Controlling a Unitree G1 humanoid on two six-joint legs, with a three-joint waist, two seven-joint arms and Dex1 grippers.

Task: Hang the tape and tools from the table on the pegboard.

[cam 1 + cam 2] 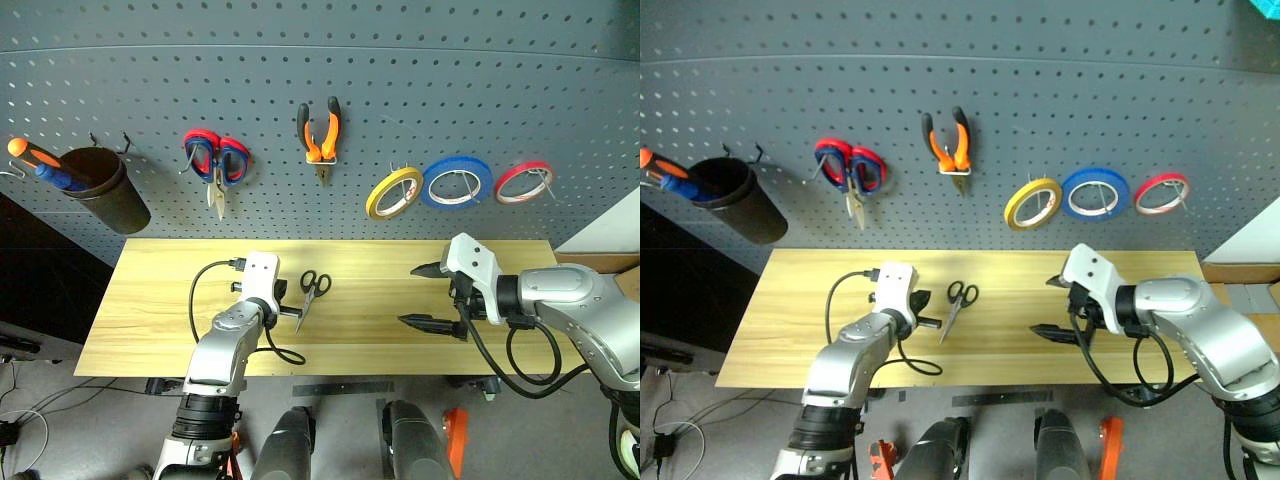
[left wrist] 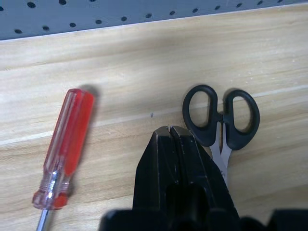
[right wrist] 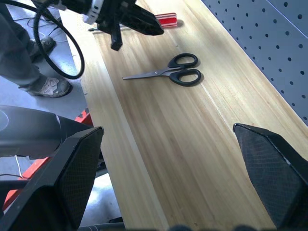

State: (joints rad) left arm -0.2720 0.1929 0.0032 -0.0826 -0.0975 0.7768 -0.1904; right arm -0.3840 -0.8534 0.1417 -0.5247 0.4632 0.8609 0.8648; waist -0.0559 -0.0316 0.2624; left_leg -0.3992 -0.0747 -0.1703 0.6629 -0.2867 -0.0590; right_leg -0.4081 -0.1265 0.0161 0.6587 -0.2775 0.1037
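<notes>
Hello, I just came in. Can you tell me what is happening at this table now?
A two-armed robot is hanging things on the pegboard. The yellow tape and the pliers already hang there. The black scissors and the red screwdriver lie on the table. The left gripper is shut and empty, between them. The right gripper is open above the table.

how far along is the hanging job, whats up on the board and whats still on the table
Done: the thin yellow tape roll and the orange-and-black-handled pliers hang on the dark grey pegboard. In hand: nothing; the left gripper is shut and empty between the two remaining tools, the right gripper open. Left: the small black-handled scissors and red-handled screwdriver lie on the light wood table.
</notes>
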